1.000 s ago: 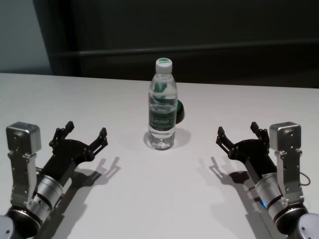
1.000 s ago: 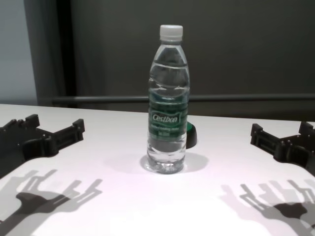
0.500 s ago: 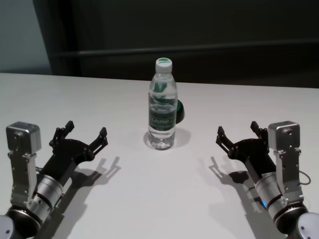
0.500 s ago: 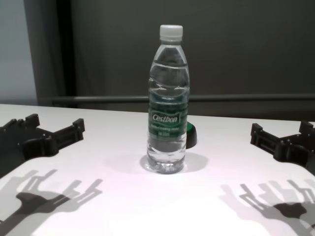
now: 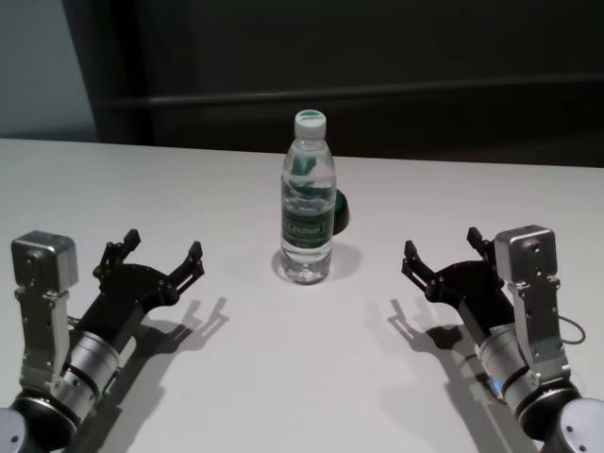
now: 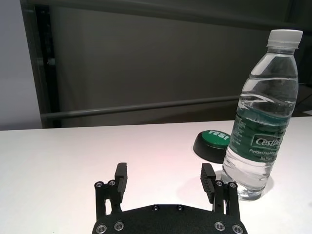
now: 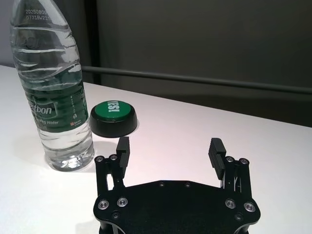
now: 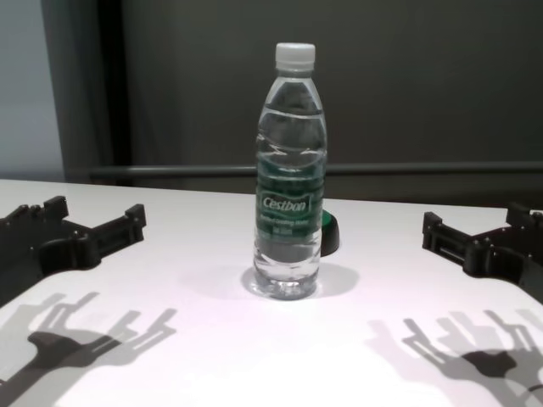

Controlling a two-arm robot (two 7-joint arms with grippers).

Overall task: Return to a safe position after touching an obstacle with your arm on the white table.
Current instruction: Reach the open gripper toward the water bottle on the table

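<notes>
The obstacle, a tall clear water bottle (image 5: 308, 208) with a white cap and green "Cestbon" label, stands upright mid-table on the white table (image 5: 302, 377). It also shows in the chest view (image 8: 290, 195), the left wrist view (image 6: 261, 131) and the right wrist view (image 7: 56, 97). My left gripper (image 5: 164, 243) is open and empty, low over the table, well left of the bottle. My right gripper (image 5: 442, 242) is open and empty, well right of the bottle. Neither touches it.
A small low green-and-black button (image 5: 342, 212) sits just behind the bottle on its right, also seen in the chest view (image 8: 329, 233). A dark wall with a rail runs behind the table's far edge.
My right gripper has shifted a little to the left, toward the bottle's side. The left arm and the bottle have not moved.
</notes>
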